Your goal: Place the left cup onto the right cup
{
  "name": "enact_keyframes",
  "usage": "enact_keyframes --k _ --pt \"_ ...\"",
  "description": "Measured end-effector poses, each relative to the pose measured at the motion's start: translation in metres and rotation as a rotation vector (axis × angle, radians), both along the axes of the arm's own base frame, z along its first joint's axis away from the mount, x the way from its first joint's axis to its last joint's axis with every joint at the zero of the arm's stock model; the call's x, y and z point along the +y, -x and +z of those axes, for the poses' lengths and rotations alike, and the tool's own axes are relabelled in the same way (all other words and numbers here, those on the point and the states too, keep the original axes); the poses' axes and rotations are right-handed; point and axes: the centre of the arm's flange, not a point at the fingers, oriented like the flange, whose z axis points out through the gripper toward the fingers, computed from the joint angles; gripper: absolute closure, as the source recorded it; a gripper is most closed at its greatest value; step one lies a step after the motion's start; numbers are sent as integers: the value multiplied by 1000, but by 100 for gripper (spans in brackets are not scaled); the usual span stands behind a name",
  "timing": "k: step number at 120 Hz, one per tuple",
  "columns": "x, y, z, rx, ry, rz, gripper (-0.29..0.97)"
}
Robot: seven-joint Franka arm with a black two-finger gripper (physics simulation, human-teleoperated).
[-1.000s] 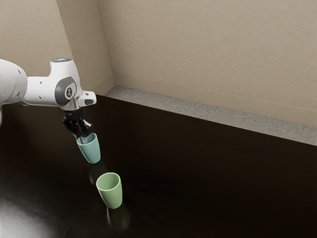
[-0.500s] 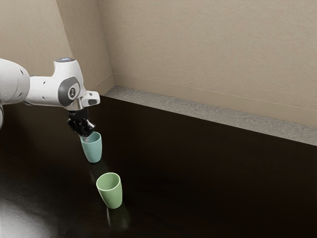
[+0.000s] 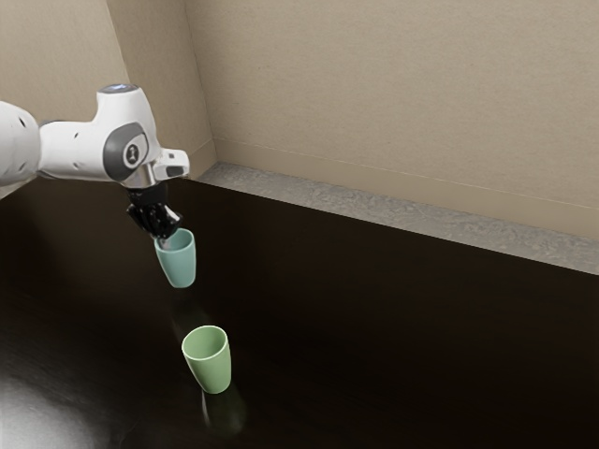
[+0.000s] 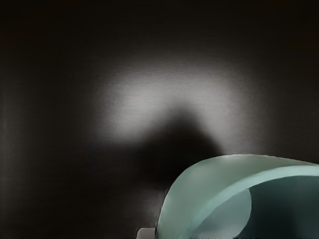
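Gripper (image 3: 161, 234) clenched on teal cup (image 3: 177, 260) rim. Cup hangs tilted above dark table (image 3: 374, 327), apart from green cup (image 3: 207, 358). Risk: thin rim pinch slips in transit, or tilted base clips green rim and topples it.

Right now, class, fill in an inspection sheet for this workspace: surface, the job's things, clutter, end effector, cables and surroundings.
Surface: dark glossy tabletop, reflective.
Job's things: teal tapered cup, held tilted and apparently off the tabletop; light green tapered cup, upright on the tabletop, nearer the exterior camera and apart from the teal one.
Clutter: nothing seen.
End effector: black two-finger end effector, shut on the teal cup's rim.
Cables: nothing seen.
Surroundings: beige walls; grey speckled strip along the table's far edge.
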Motion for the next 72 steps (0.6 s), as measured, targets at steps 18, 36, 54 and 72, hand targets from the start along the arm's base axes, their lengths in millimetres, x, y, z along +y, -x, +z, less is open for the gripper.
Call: enact_keyframes --k 18,36,54,72 --pt "-13 10 33 -10 10 -7 79" --pt "-28 24 61 -12 34 -7 79" --pt "-51 42 74 -2 53 -12 79" --pt "-74 52 86 0 62 -17 79"
